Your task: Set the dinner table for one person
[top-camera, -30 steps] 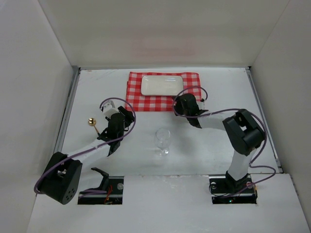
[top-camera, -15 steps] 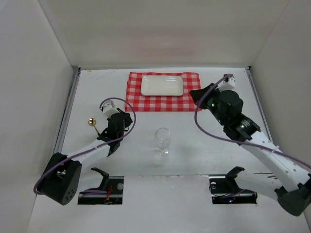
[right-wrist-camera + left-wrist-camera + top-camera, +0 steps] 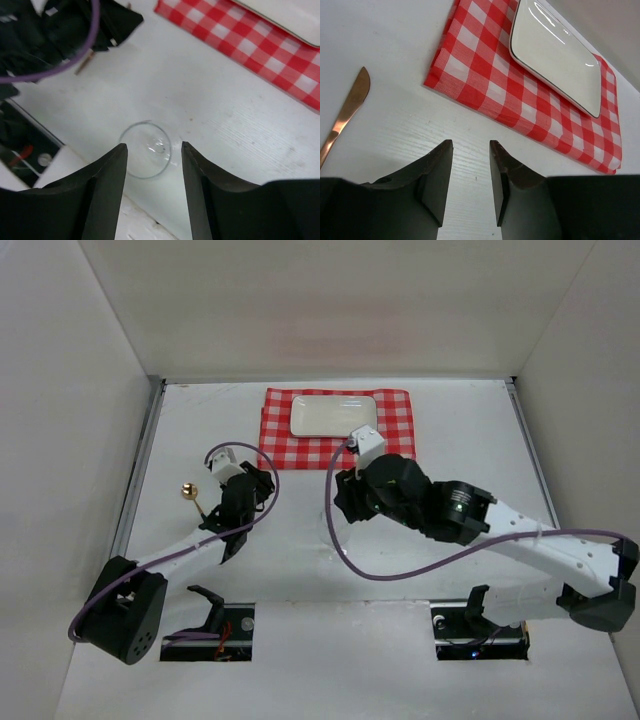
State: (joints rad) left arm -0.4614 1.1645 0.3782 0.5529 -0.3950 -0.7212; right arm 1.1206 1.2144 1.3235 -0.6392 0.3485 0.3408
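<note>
The dinner table point(image 3: 460, 430) is the white tabletop. A red-and-white checked cloth point(image 3: 335, 430) lies at the back with a white rectangular plate point(image 3: 333, 414) on it. Both show in the left wrist view: the cloth point(image 3: 485, 75) and the plate point(image 3: 555, 50). A clear glass point(image 3: 146, 157) stands upright below my right gripper point(image 3: 152, 146), which is open with its fingers above the rim on either side. In the top view the right gripper point(image 3: 342, 508) hides part of the glass. My left gripper point(image 3: 470, 145) is open and empty over bare table. A copper knife point(image 3: 350, 107) lies to its left.
In the top view the gold-coloured cutlery point(image 3: 190, 495) lies left of my left gripper point(image 3: 262, 480). White walls enclose the table on three sides. Metal rails point(image 3: 140, 470) run along the table's side edges. My left arm point(image 3: 60, 30) fills the right wrist view's upper left.
My right arm has swung from the right side to the middle and now sits over the glass, gripper open. My left arm and the cutlery have not moved.
</note>
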